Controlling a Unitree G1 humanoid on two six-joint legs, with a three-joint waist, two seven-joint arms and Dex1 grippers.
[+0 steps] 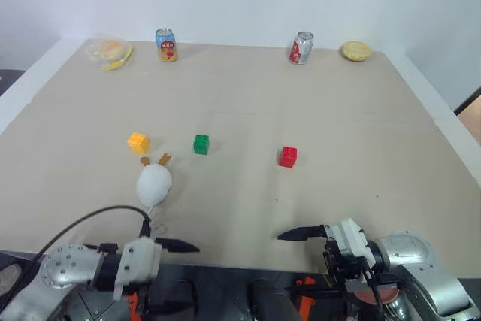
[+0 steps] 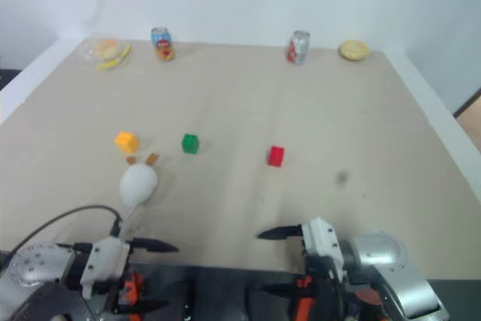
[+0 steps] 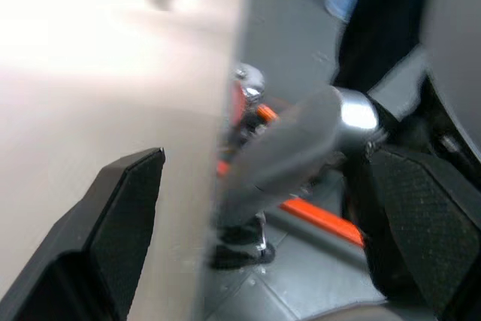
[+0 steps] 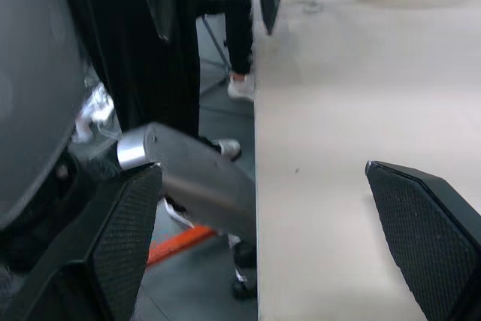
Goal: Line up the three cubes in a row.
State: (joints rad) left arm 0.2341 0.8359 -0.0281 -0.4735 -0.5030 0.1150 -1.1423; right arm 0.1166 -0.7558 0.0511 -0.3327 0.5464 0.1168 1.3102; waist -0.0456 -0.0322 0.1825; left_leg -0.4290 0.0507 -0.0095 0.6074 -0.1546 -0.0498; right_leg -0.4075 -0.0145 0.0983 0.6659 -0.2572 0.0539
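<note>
Both the left gripper point(image 1: 179, 246) and right gripper point(image 1: 297, 234) hover released at the table's point(image 1: 338, 133) near edge, grasping nothing, since the yellow-orange cube point(image 1: 137, 142), green cube point(image 1: 201, 144) and red cube point(image 1: 287, 157) sit mid-table, unevenly spaced.

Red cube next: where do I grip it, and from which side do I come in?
Take the red cube by two opposite flat side faces, coming down from above with the open right claw. Its top is studded, its sides look smooth, and it sits upright with bare table all round, apart from the green cube.
</note>
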